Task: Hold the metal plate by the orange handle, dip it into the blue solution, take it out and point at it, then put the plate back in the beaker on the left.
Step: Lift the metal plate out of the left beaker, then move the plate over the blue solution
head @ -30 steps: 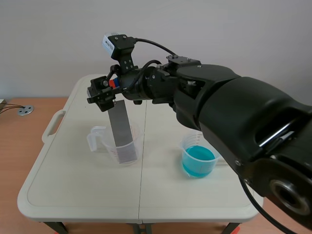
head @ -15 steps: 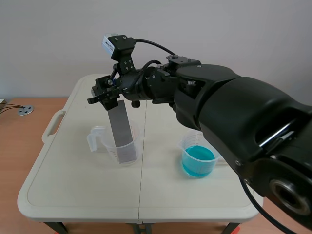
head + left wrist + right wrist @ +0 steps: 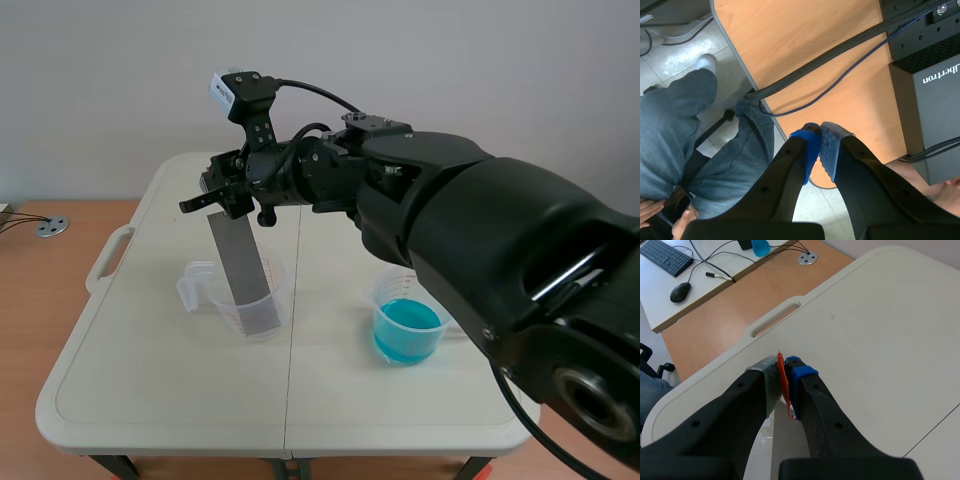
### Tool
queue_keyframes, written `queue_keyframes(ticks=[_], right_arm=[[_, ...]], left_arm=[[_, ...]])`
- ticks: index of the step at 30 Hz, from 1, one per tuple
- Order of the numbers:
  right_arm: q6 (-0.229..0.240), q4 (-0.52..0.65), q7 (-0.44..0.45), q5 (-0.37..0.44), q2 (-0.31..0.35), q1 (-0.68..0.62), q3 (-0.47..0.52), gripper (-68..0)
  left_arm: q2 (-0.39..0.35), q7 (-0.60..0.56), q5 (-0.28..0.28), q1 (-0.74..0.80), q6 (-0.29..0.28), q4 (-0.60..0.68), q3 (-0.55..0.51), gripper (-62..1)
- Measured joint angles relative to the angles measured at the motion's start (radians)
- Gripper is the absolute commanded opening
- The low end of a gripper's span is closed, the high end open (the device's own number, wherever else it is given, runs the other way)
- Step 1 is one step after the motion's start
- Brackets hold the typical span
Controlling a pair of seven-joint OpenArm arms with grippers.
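Holding the metal plate (image 3: 240, 262) by its orange handle (image 3: 782, 380), low end in the left beaker (image 3: 222, 310).
With the left gripper (image 3: 820, 145) closed on nothing off the table (image 3: 150, 380); clamped in the right gripper (image 3: 222, 195), slanting down and rightward, well left of the blue solution (image 3: 405, 328). Tilted just now, top swung leftward.

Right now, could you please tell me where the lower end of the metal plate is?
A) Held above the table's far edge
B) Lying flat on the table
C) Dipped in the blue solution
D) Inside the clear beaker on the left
D: in the scene view the metal plate hangs tilted from the right gripper, with its lower end inside the clear beaker, well apart from the blue solution.
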Motion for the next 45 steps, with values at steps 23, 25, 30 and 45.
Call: queue_keyframes(ticks=[23,25,30,45], right_arm=[[0.064,0.093,0.052,-0.005,0.015,-0.069,0.0,-66.4],[0.064,0.128,0.051,-0.01,0.028,-0.078,0.0,-66.4],[0.064,0.244,0.052,-0.012,0.058,-0.124,0.0,-66.4],[0.064,0.518,0.042,-0.124,0.104,-0.275,0.065,-66.4]], left_arm=[[0.0,-0.003,0.0,0.0,0.0,0.0,0.0,-59.0],[0.0,-0.003,0.0,0.0,0.0,0.0,0.0,-59.0],[0.0,-0.003,0.0,0.0,0.0,0.0,0.0,-59.0],[0.0,-0.003,0.0,0.0,0.0,0.0,0.0,-59.0]])
